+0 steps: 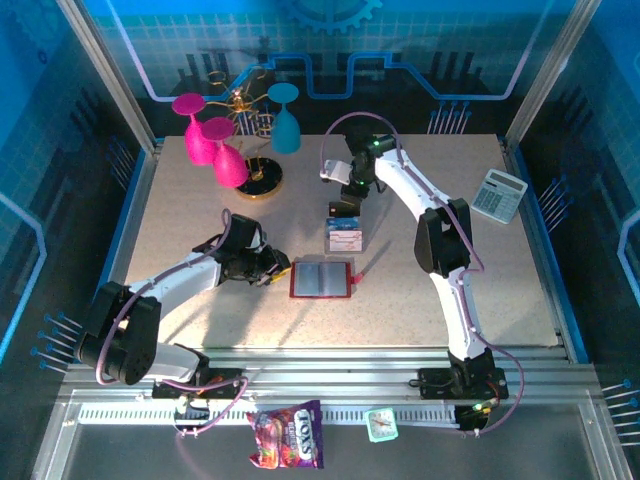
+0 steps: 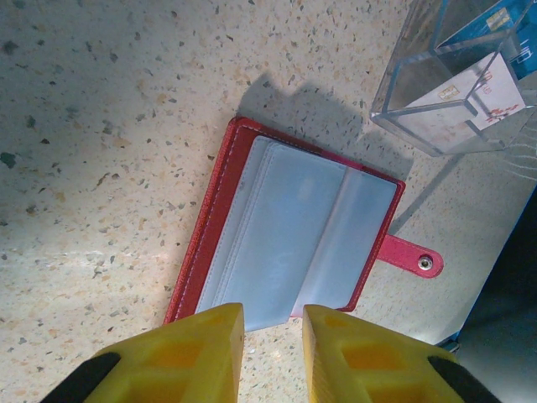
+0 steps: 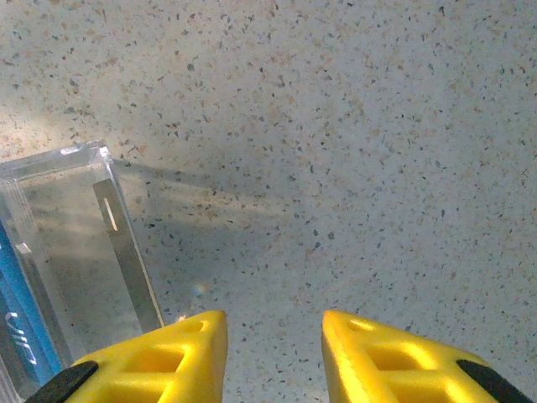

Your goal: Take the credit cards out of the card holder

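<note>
The red card holder (image 1: pixel 322 279) lies open on the table, grey pockets up and snap tab (image 2: pixel 411 256) pointing right. My left gripper (image 1: pixel 275 275) sits low at its left edge. In the left wrist view the yellow fingertips (image 2: pixel 210 336) reach the near edge of the card holder (image 2: pixel 294 227), and the narrow gap of this open gripper (image 2: pixel 273 315) holds only bare table. A whitish credit card (image 1: pixel 345 238) and a dark blue one (image 1: pixel 345 208) stand in the clear box (image 1: pixel 345 228). My right gripper (image 1: pixel 352 195) hovers just behind that box, open and empty (image 3: pixel 274 323).
The clear box (image 3: pixel 75 252) stands just in front of my right fingers. A calculator (image 1: pixel 498 195) lies at the right rear. Pink and blue glasses on a gold rack (image 1: pixel 240 140) stand at the left rear. A sweet bag (image 1: pixel 285 435) lies on the front rail.
</note>
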